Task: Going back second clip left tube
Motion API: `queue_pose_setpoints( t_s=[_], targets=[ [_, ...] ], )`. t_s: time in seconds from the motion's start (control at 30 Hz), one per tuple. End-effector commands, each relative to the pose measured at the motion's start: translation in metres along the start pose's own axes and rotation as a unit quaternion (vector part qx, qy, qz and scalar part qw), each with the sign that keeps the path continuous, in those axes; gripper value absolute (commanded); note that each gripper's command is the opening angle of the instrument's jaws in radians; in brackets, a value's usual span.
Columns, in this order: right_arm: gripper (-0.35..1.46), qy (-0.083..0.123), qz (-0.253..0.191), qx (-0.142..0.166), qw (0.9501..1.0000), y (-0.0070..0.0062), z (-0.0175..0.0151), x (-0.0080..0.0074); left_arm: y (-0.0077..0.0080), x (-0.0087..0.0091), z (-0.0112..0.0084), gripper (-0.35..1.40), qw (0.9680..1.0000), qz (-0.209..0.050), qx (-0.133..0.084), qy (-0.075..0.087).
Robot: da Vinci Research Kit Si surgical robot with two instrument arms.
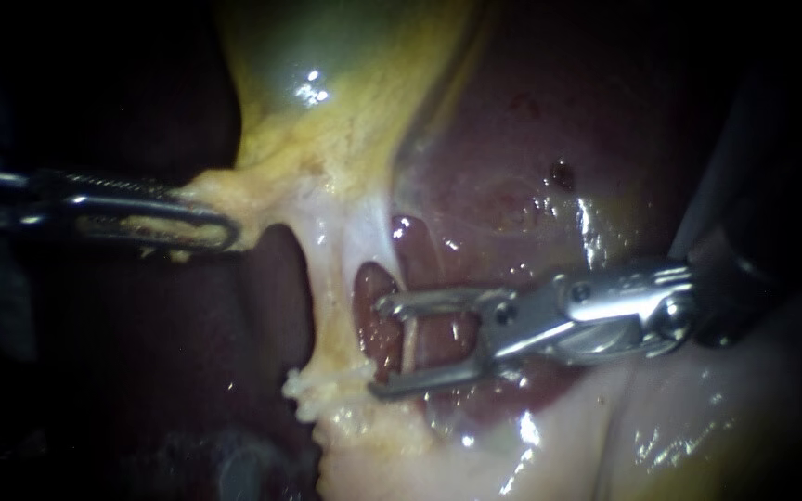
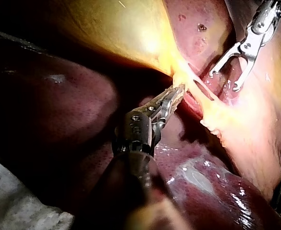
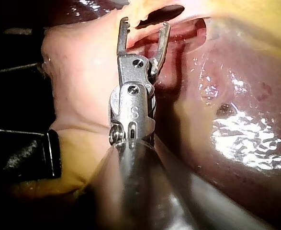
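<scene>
Dark pocket (image 1: 271, 306) beside pale band (image 1: 331, 278), under left instrument (image 1: 220, 227): open, nothing crossing it down to fatty lump (image 1: 327, 394).
Left instrument's end effector clamped on gallbladder fringe (image 1: 201, 190); its shaft bars entry from left.
Small window (image 1: 373, 283) on far side of band: narrow.
Right instrument (image 1: 378, 348) just beside window, end effector spread wide, thin strand (image 1: 408, 348) across its gap.
Liver (image 1: 512, 186) walls right side; gallbladder (image 1: 345, 74) closes top.

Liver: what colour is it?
The liver is dark reddish-brown and glossy, clearest in the endoscope view.
</scene>
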Motion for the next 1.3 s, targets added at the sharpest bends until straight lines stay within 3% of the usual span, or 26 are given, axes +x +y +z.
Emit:
queue_pose_setpoints(
  t_s=[0.03, 0.4, 0.8, 1.0, 1.3],
  targets=[
    [0.50, 0.000, -0.003, -0.001, 1.0000, 0.0001, -0.0005, 0.0002, 0.0000, 0.0000, 0.0000, -0.35, 1.0000, 0.000, 0.000, 0.000],
    [0.50, -0.004, -0.014, -0.022, 0.9997, 0.0014, -0.0050, 0.0022, 0.0000, 0.0000, 0.0000, -0.35, 1.0000, 0.000, 0.000, 0.000],
    [0.50, -0.004, -0.021, -0.021, 0.9995, 0.0016, -0.0063, 0.0023, -0.0006, 0.0000, 0.0008, -0.35, 1.0000, -0.002, 0.001, 0.001],
    [0.50, -0.004, -0.021, -0.023, 0.9995, 0.0016, -0.0065, 0.0021, -0.0015, -0.0006, 0.0023, -0.35, 0.9999, 0.015, 0.004, 0.001],
    [0.50, -0.004, -0.021, -0.022, 0.9995, 0.0016, -0.0066, 0.0020, -0.0021, -0.0011, 0.0068, -0.35, 0.9987, 0.049, 0.010, 0.003]
  ],
)
